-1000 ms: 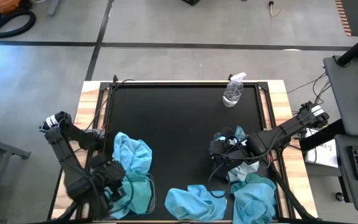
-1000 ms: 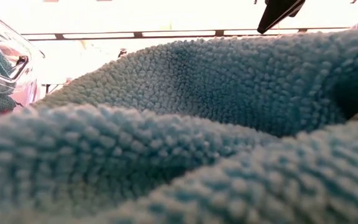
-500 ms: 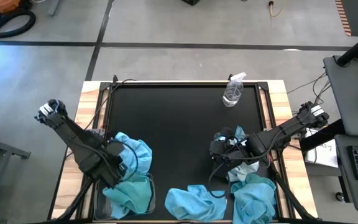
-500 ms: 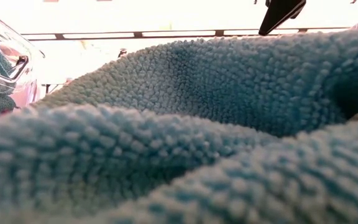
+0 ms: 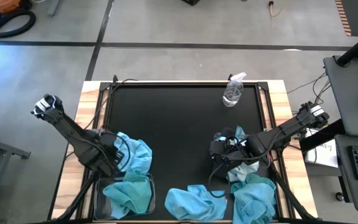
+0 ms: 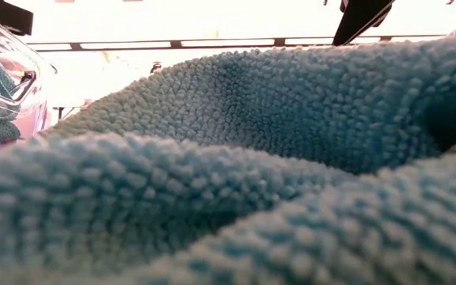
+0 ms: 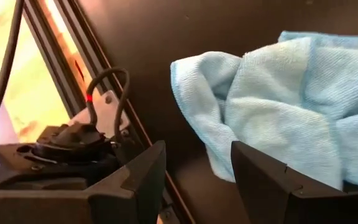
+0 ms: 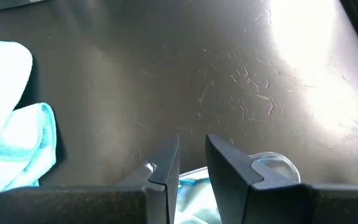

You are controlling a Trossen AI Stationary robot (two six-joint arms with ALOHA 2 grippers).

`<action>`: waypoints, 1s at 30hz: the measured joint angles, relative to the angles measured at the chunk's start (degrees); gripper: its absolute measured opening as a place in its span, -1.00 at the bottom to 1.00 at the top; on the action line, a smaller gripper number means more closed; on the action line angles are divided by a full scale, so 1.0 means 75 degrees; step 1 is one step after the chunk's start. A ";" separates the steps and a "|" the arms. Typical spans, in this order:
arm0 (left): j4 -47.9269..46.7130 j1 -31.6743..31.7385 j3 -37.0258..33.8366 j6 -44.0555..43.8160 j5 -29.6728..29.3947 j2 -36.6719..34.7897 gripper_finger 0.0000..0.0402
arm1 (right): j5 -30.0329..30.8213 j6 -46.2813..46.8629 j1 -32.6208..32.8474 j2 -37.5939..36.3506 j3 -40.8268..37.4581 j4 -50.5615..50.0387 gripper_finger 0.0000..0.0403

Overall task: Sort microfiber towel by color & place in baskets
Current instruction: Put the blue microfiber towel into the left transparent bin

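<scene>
Turquoise towel (image 5: 132, 154) lies lower left, left hand (image 7: 197, 171) hovering just beside it, fingers apart. Right hand (image 8: 191, 163) waits centre-right, fingers slightly apart.

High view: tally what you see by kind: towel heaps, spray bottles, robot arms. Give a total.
Towel heaps: 5; a blue scrap by the right gripper may be a sixth.
Spray bottles: 1
Robot arms: 2
Total: 8
</scene>
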 joint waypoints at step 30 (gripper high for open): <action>0.1677 0.0006 -0.0036 0.5482 -0.0285 0.1351 -0.17 | 0.0020 0.0459 0.0000 0.0000 0.0000 0.0088 -0.64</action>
